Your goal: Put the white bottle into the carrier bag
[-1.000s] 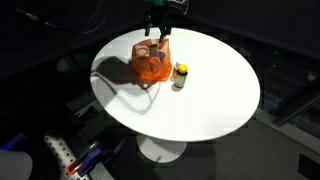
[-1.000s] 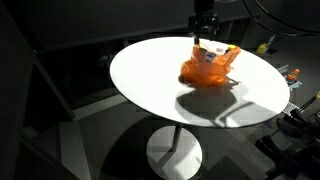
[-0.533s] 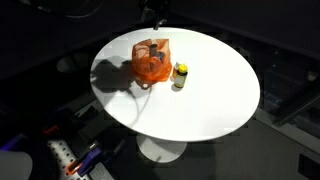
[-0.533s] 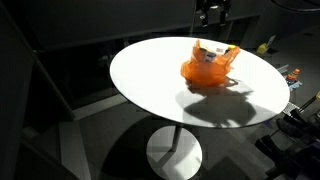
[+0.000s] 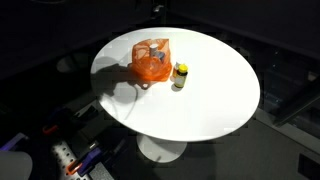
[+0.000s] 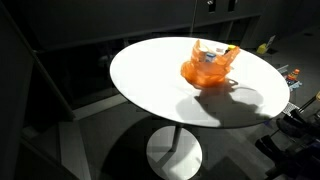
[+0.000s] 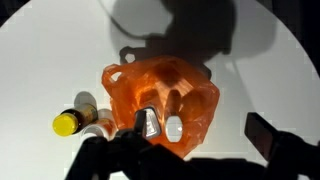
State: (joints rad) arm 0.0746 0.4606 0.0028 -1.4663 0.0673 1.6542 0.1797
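One white bottle seemed to lie inside the orange bag, straight below the gripper, whose jaws looked parted and empty, though blurred. Small, rigid, probably light and slick, it would want pinching across its body; the bag around it was flimsy.

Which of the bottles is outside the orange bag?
The yellow-capped bottle, standing on the table beside the bag; the white bottle is inside it.
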